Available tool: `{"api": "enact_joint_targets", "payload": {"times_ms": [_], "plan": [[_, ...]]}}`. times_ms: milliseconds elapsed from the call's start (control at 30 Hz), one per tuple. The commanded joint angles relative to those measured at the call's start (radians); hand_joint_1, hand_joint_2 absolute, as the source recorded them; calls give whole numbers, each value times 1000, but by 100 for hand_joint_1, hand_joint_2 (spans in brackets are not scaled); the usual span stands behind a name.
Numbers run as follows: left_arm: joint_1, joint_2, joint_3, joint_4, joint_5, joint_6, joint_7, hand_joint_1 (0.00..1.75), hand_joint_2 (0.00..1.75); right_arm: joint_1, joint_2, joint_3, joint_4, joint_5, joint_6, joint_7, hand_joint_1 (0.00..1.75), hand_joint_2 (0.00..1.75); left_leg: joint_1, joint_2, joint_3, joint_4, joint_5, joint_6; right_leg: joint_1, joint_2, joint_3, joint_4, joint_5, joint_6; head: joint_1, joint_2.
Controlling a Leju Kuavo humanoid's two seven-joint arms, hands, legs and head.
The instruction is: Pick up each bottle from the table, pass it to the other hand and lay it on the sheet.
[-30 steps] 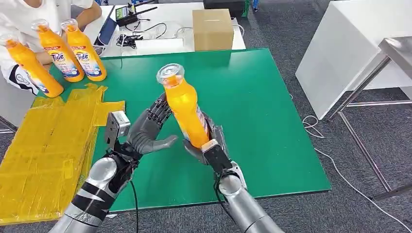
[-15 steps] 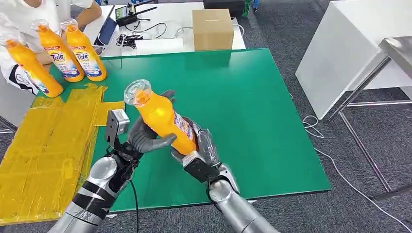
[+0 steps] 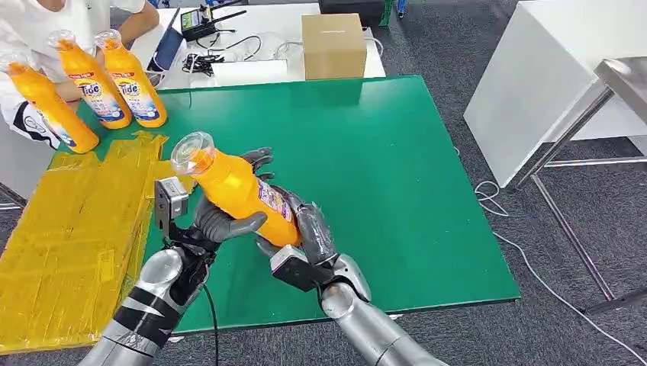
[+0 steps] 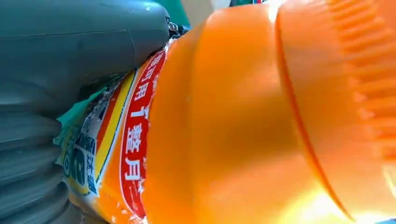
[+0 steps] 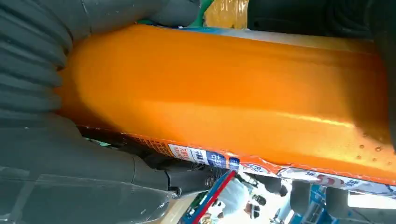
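Orange bottle tilted | right hand holds | left hand grips

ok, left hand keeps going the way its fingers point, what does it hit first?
The bottle itself: the left hand already wraps its middle, while the right hand holds the base. Beyond the bottle lies bare green table, then the cardboard box at the far edge; depth unclear.
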Motion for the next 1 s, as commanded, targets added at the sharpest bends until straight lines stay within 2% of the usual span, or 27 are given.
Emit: {"api": "enact_joint_targets", "payload": {"times_ms": [33,333,367,400,567,633,700,733,767,800,833,867,900,933,967,1000], "plan": [[-38,-17,54,27,15,39,-1,175,175,-21,-23,99,84,6,13,-19,175,175,1,0,2,0,-1,-1,1,-1,3,-1,0,0,0,0],[-22,-14,86,2,28,72,-19,175,175,-11,-22,68,71,-24,-7,-15,175,175,2,0,2,0,-1,-1,2,-1,4,-1,-1,0,0,0],[-16,-14,103,-6,35,90,-23,175,175,1,-23,50,44,-37,-21,-19,65,175,2,0,4,1,-2,-2,2,-1,5,-1,-1,0,0,0],[-13,-11,111,-11,37,97,-24,175,175,9,-24,40,27,-45,-29,-20,0,175,2,0,2,0,-1,-1,2,-1,3,-1,-1,0,0,0],[9,15,142,-44,25,145,-31,175,175,64,-39,-7,-114,-130,28,9,0,175,2,0,4,1,-3,-2,2,-1,5,-1,-2,0,0,0],[-2,46,125,-48,-182,325,-87,175,175,97,-60,-28,-198,-143,25,35,0,175,1,0,3,1,-2,-2,1,-1,4,-1,-2,0,0,0],[-20,76,122,-36,-407,508,-102,175,175,125,-83,-68,-259,-189,71,83,0,175,2,1,4,1,-3,-2,2,0,5,-1,-2,0,0,0],[-22,81,133,-37,-407,507,-102,175,175,127,-92,-76,-270,-195,81,86,0,175,0,-1,0,0,0,-1,0,-2,0,0,-1,0,0,0],[-43,111,121,3,-600,614,-42,175,175,153,-96,-114,-326,-235,109,94,0,175,2,-1,1,1,-1,-1,1,-3,2,0,-1,0,0,0],[-62,139,123,53,-716,629,7,175,175,171,-99,-143,-371,-263,139,124,0,175,2,-2,2,1,-2,-2,2,-3,4,-1,-2,0,0,0],[-68,135,158,80,-725,613,-13,175,175,181,-104,-158,-403,-262,155,144,0,175,1,-2,1,0,-1,-1,1,-3,2,0,-1,0,0,0],[-108,179,125,180,-966,705,95,175,175,184,-102,-180,-415,-289,197,199,0,175,2,-1,2,1,-1,-2,2,-2,3,-1,-1,0,0,0],[-152,210,93,273,-1264,722,247,175,175,170,-108,-195,-414,-327,242,226,0,175,3,-1,3,2,-2,-2,2,-2,5,0,-2,0,0,0],[-182,214,102,345,-1308,723,240,175,175,162,-107,-213,-413,-339,251,233,0,175,1,0,2,0,0,-1,1,-1,2,0,0,0,0,0],[-238,228,78,475,-1438,680,311,175,175,152,-107,-228,-412,-344,263,234,0,175,2,0,3,0,-1,-2,1,-1,3,0,0,-1,0,0],[-254,225,91,518,-1444,689,292,175,175,149,-106,-238,-419,-350,267,239,0,175,1,-1,2,0,0,-1,1,-2,2,0,0,0,0,0]]}}
